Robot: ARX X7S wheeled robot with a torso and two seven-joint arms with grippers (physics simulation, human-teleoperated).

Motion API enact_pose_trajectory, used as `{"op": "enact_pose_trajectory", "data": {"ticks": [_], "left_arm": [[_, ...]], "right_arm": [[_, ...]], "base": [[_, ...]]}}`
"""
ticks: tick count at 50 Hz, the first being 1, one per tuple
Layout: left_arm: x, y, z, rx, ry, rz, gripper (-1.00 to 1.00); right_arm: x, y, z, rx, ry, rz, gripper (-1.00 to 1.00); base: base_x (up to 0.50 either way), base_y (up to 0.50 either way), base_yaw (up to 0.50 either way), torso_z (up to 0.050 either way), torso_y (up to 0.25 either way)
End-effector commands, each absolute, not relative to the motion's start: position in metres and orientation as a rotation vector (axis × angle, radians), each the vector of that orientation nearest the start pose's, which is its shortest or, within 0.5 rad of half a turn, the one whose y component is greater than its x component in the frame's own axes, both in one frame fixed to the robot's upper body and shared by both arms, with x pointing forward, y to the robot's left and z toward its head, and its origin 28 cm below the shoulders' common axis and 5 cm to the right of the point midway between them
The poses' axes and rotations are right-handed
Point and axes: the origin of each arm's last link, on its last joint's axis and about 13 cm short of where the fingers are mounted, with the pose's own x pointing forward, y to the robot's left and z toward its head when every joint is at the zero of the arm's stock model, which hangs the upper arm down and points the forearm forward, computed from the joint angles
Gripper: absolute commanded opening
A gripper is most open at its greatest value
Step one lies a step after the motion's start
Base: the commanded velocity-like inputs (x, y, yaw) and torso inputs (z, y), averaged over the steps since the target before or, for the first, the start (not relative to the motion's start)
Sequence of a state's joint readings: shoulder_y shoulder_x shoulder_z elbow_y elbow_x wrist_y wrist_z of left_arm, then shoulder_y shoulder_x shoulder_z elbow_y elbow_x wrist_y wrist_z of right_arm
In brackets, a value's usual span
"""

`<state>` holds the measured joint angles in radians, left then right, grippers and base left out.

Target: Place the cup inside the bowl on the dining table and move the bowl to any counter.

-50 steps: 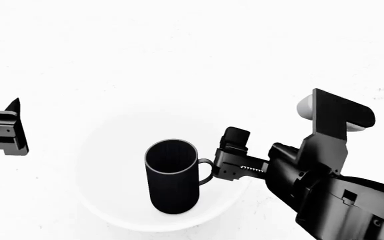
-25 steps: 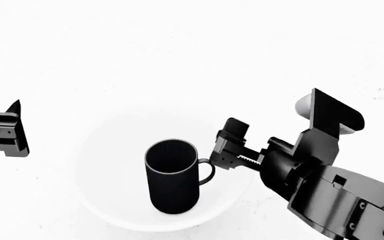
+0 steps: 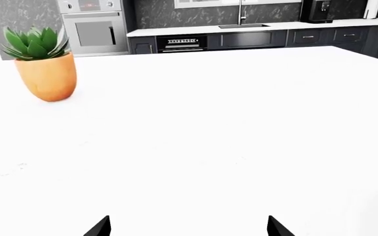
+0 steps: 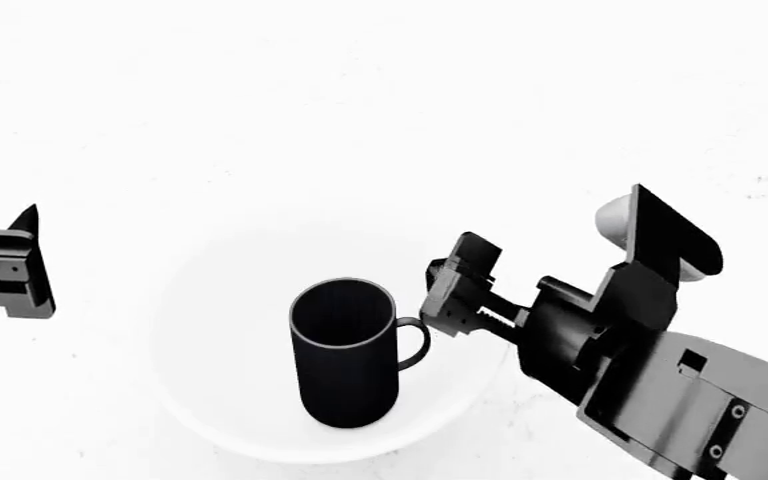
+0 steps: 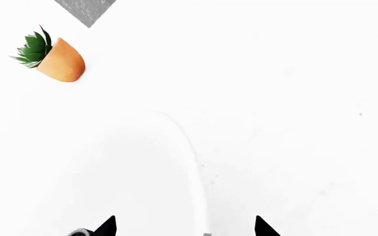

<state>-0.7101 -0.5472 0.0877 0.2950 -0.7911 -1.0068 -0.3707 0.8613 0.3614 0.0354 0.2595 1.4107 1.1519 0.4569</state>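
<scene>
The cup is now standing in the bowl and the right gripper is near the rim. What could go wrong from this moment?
1. The cup is tall and narrow and stands upright in the shallow bowl; a tilt or jerk while carrying could topple it.
2. The right gripper sits close to the cup's thin handle; a small slip could knock the cup.
3. One open gripper over the rim seems a weak hold; the bowl may tip.

We can't make out any readable text, labels or numbers anywhere. The oven [image 3: 96, 28] in the left wrist view has a little red display glow on its panel, but it's way too small and blurry for us to read.
</scene>
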Motion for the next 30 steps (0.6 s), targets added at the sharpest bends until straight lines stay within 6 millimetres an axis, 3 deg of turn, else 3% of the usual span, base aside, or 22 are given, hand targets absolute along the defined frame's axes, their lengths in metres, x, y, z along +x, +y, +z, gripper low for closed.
{"op": "enact_pose_trajectory", "data": {"ticks": [1, 18, 19, 30], "left_arm": [[0.2847, 0.2759, 0.2073, 0.046, 0.110, 0.012, 1.00], [0.2845, 0.2758, 0.2069, 0.044, 0.110, 0.014, 1.00], [0.2848, 0.2754, 0.2069, 0.043, 0.109, 0.014, 1.00], [0.2852, 0.2740, 0.2046, 0.043, 0.114, 0.013, 1.00]], "right_arm": [[0.3148, -0.1439, 0.1934, 0.614, 0.591, 0.362, 1.00], [0.3149, -0.1469, 0.1897, 0.512, 0.604, 0.331, 1.00], [0.3150, -0.1468, 0.1902, 0.513, 0.598, 0.333, -1.00], [0.3154, -0.1467, 0.1934, 0.536, 0.561, 0.340, -1.00]], "base": [[0.00, 0.00, 0.00, 0.000, 0.000], [0.00, 0.00, 0.00, 0.000, 0.000], [0.00, 0.00, 0.00, 0.000, 0.000], [0.00, 0.00, 0.00, 0.000, 0.000]]}}
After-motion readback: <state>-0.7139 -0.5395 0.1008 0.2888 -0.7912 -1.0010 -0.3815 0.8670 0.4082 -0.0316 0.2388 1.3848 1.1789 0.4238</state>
